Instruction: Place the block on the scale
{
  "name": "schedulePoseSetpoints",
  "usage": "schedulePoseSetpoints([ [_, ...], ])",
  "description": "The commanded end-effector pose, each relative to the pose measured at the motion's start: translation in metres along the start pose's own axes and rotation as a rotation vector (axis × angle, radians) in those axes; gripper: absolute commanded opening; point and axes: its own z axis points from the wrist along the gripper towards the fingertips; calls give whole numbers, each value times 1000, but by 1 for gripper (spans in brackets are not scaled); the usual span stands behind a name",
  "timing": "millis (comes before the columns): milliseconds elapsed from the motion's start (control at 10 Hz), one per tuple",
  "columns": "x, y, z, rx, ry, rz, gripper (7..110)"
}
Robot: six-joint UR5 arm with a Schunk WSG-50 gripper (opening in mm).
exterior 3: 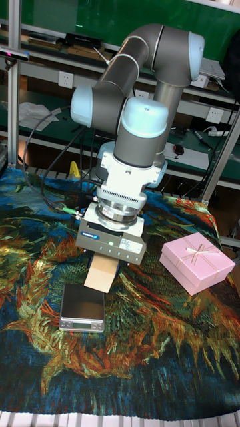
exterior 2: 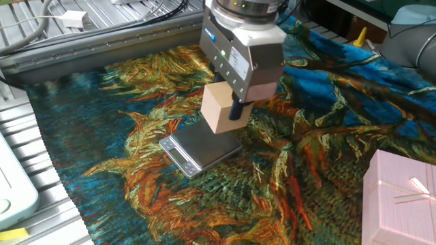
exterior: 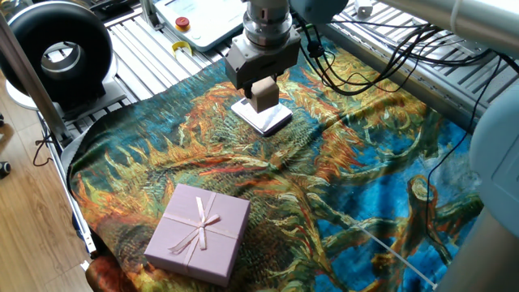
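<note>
A robot arm's claw (exterior 2: 235, 109) pinches a small tan block (exterior 2: 219, 107) and holds it in the air just above a thin silver scale (exterior 2: 200, 148), not touching it. The scale lies flat on a table draped in a blue, orange and green patterned cloth (exterior 2: 327, 136). A pink ribboned gift box (exterior: 198, 232) sits well apart from the scale.
</note>
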Motion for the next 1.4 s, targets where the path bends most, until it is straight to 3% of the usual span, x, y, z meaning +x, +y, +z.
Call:
schedulePoseSetpoints([
  [0, -5, 1, 5, -9, -11, 19, 7],
  [500, -6, -1, 4, -6, -12, 27, 7],
  [800, 6, 4, 3, -24, 34, 86, 7],
  [1300, -2, -3, 4, 1, -1, 190, 7],
])
